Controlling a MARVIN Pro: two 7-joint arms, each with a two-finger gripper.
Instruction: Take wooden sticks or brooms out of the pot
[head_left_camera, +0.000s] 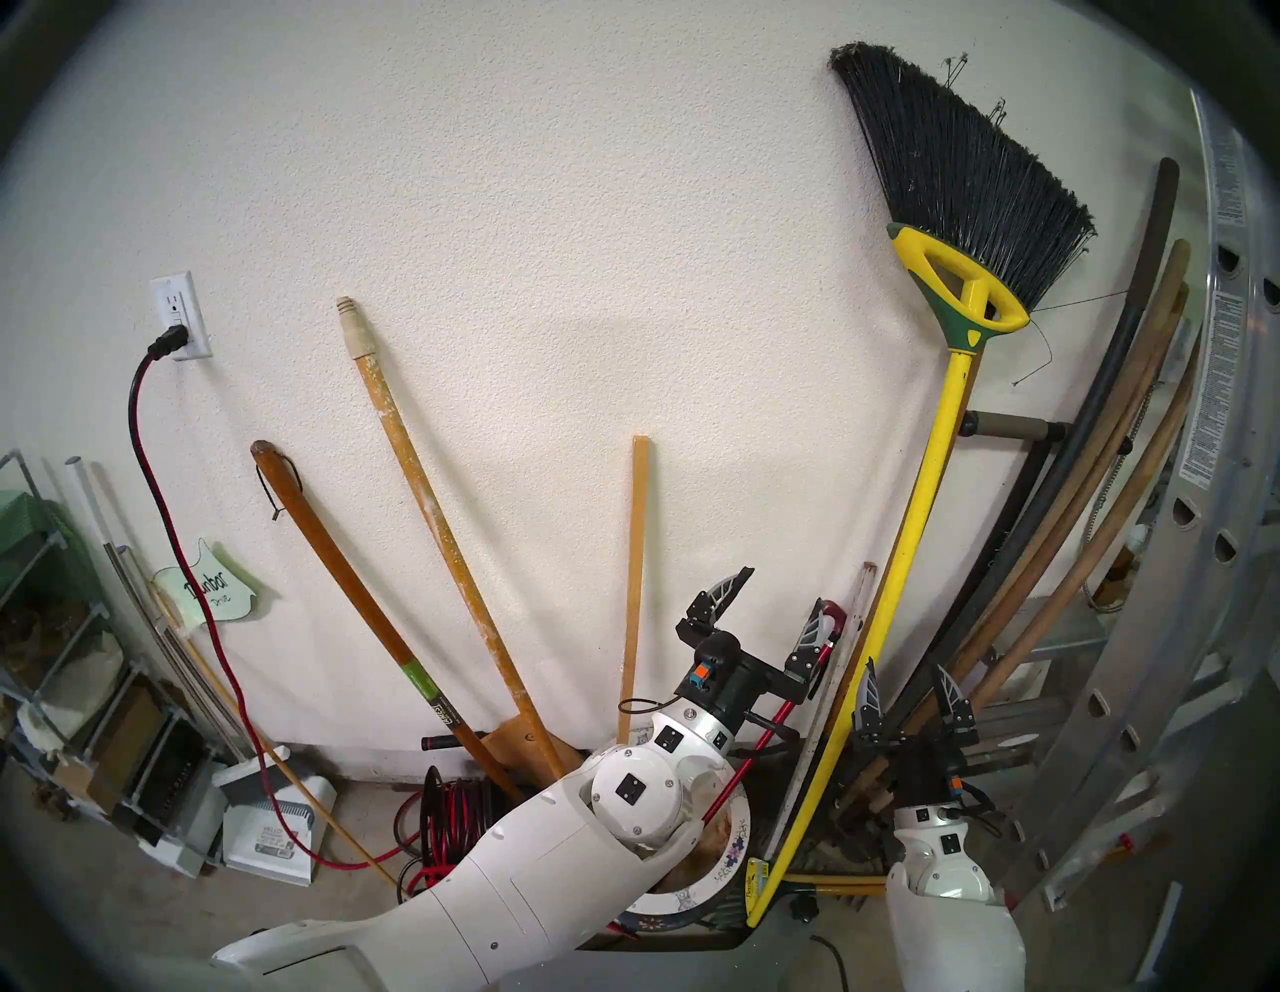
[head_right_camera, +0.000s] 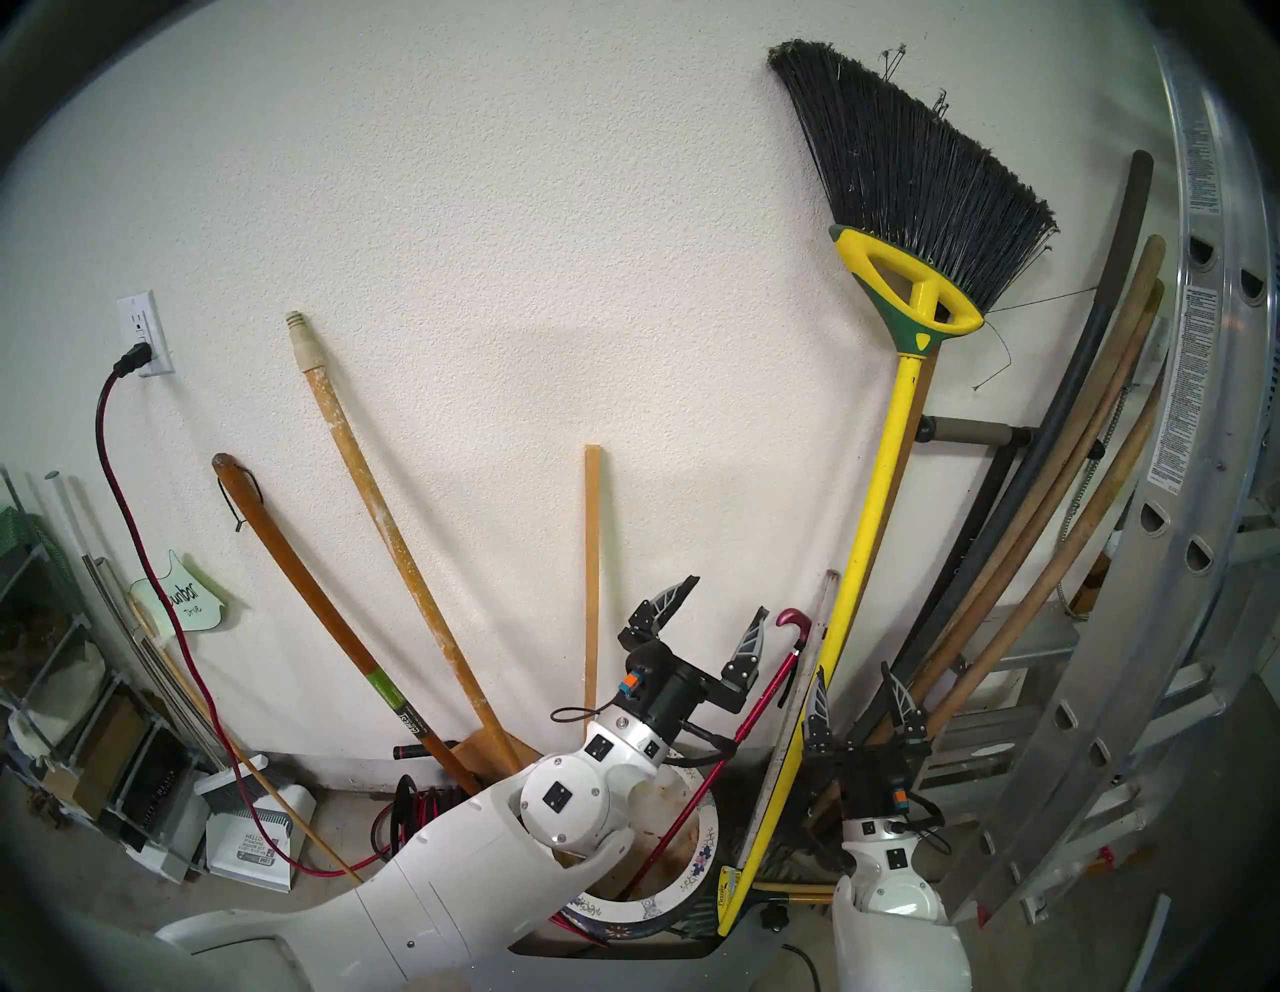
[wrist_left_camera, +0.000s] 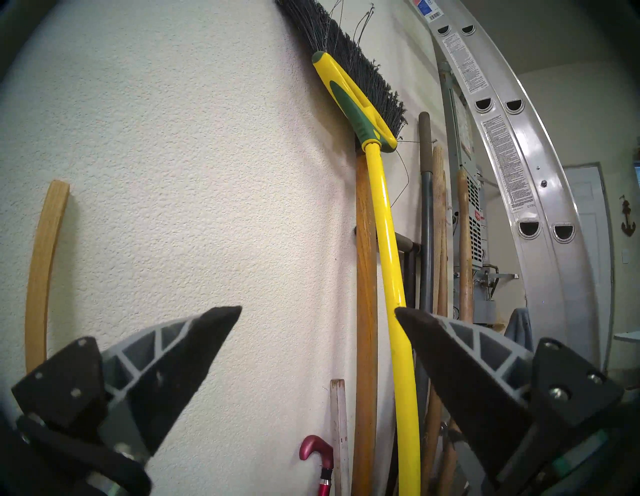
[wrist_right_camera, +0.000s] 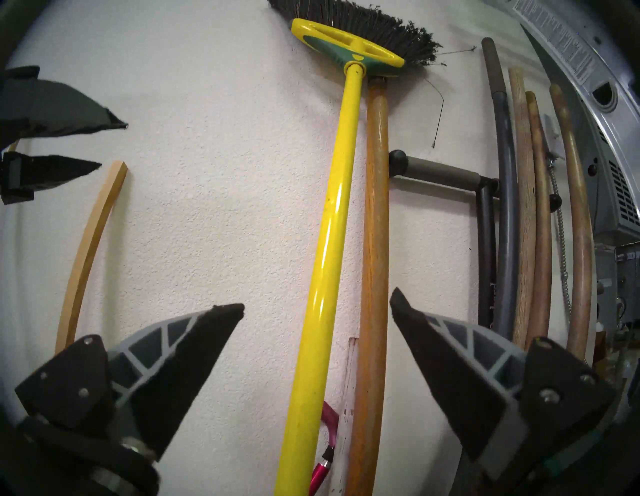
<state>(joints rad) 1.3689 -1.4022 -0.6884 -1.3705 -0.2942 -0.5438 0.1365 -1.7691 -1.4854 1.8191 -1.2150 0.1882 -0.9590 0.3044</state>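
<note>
The pot (head_left_camera: 738, 842) with its flower-painted white rim stands at the wall's foot, largely hidden by my left arm. The long pale pole (head_left_camera: 429, 499) and the thin slat (head_left_camera: 636, 554) lean out of it against the wall. The broom (head_left_camera: 921, 499), with its yellow handle and black bristles uppermost, leans just right of the rim. Above the pot my left gripper (head_left_camera: 783, 587) is open and empty, between the slat (wrist_left_camera: 41, 263) and the broom (wrist_left_camera: 388, 242). My right gripper (head_left_camera: 906, 666) is open beside the yellow handle. That handle (wrist_right_camera: 322, 277) rises between its fingers in the right wrist view.
A red cane (head_left_camera: 783, 720) and a dark brown handle (head_left_camera: 332, 554) also stand in the pot. Several wooden handles (head_left_camera: 1080, 485) and an aluminium ladder (head_left_camera: 1177, 554) crowd the right. A red cord reel (head_left_camera: 450, 817), dustpan (head_left_camera: 277, 831) and shelf (head_left_camera: 41, 623) are on the left.
</note>
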